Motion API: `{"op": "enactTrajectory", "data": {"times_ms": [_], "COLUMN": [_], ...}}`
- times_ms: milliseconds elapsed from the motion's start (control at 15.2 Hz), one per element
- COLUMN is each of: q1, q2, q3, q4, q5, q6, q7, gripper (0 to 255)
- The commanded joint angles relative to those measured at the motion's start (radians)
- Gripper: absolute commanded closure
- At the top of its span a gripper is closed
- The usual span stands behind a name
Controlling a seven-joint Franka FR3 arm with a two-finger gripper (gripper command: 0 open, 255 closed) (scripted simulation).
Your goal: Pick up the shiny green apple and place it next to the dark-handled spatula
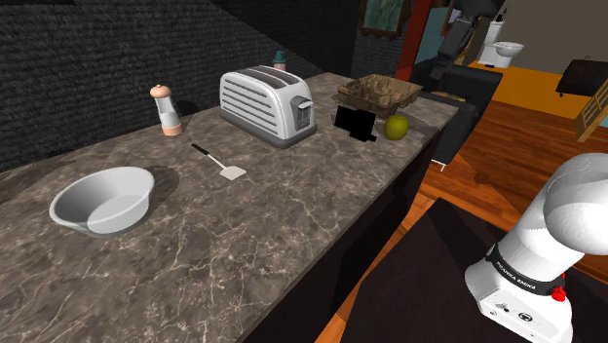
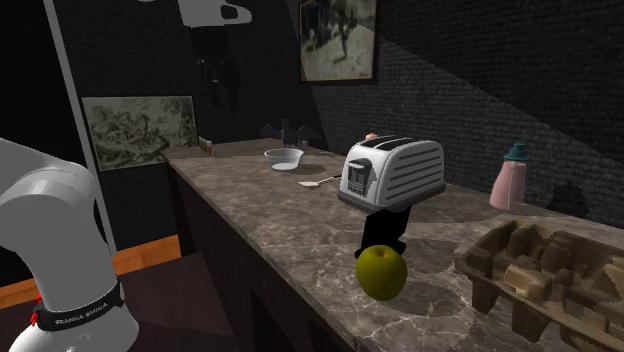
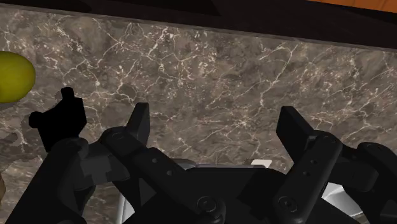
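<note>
The yellow-green apple [image 1: 397, 127] [image 2: 381, 272] [image 3: 13, 76] rests on the marble counter [image 1: 292, 224] near its front edge, close to the egg carton. My black gripper [image 1: 356, 122] [image 2: 382, 230] [image 3: 213, 121] hovers high above the counter, well away from the fruit. Its fingers are open, with only bare counter between them. The apple lies off to one side of the fingers, untouched. The spatula [image 1: 219, 164] [image 2: 318, 182], with a dark handle and white blade, lies flat on the counter between the toaster and the bowl.
A silver toaster [image 1: 266, 105] [image 2: 392, 172] stands well below the gripper. A brown egg carton [image 1: 378, 94] [image 2: 545, 275] sits by the apple. A grey bowl [image 1: 102, 200] [image 2: 283, 156], a pepper shaker [image 1: 168, 109] and a pink bottle [image 2: 508, 180] also stand on the counter.
</note>
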Motion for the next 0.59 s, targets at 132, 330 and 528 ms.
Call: {"op": "enactTrajectory", "data": {"times_ms": [132, 330, 528], "q1": [-0.013, -0.031, -0.048], "q2": [0.032, 0.088, 0.152], "q3": [-0.030, -0.076, -0.122], "q4": [-0.013, -0.025, -0.026], "q5": [-0.020, -0.048, -0.072], "q6": [0.038, 0.096, 0.154], "q7": [-0.031, -0.077, -0.122], "gripper": [0, 0, 0]}}
